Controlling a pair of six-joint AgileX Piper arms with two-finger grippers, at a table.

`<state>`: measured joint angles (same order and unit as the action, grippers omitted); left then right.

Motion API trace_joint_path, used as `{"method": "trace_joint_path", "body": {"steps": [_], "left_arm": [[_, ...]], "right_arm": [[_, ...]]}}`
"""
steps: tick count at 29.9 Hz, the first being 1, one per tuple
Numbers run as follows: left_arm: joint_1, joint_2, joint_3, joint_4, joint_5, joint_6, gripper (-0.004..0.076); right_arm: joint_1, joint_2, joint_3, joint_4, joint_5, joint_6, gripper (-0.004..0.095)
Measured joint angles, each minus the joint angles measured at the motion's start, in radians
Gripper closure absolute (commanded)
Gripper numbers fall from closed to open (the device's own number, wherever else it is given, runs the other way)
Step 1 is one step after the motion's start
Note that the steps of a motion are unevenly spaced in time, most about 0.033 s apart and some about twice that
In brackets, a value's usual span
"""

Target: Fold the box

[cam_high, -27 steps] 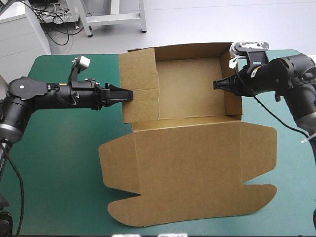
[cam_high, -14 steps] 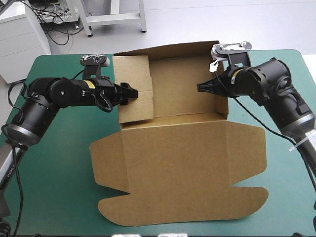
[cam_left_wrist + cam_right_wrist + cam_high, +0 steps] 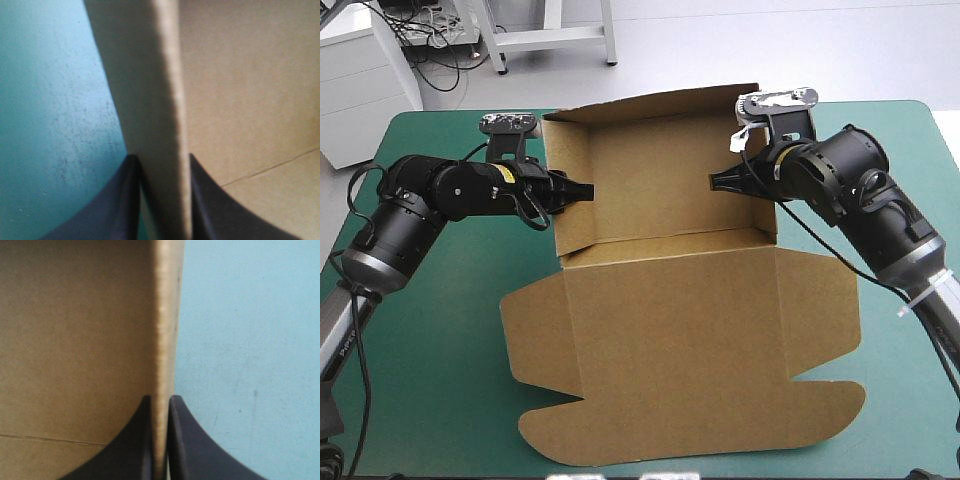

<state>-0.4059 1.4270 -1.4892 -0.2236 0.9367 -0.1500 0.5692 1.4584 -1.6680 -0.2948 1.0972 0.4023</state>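
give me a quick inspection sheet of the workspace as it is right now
surface: teal-green cover, lying flat under the box
job's things: brown box, an open tray at the far side with its walls raised, lid flat toward the near edge
clutter: nothing seen
grippers: left gripper closing on the box's left wall; right gripper shut on its right wall
cables: nothing seen on the box
surroundings: white drawer cabinet, tangle of cables and white metal stand beyond the table
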Motion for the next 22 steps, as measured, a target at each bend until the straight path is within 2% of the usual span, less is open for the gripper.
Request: {"method": "trace_joint_path", "body": {"steps": [8,13,16,22], "left_arm": [[0.007,0.014,0.000,0.021,0.000,-0.006,0.0756],[0.007,0.024,-0.014,0.025,0.035,-0.016,0.0756],[0.007,0.067,-0.067,0.030,0.089,-0.016,0.0756],[0.007,0.234,-0.273,0.040,0.264,-0.016,0.0756]], "right_arm": [[0.004,-0.010,0.000,0.000,0.019,0.018,0.0910],[0.005,-0.010,0.000,0.008,0.037,0.018,0.0910],[0.004,-0.009,0.000,0.011,0.052,0.020,0.0910],[-0.051,0.030,0.000,0.073,0.095,0.015,0.0910]]}}
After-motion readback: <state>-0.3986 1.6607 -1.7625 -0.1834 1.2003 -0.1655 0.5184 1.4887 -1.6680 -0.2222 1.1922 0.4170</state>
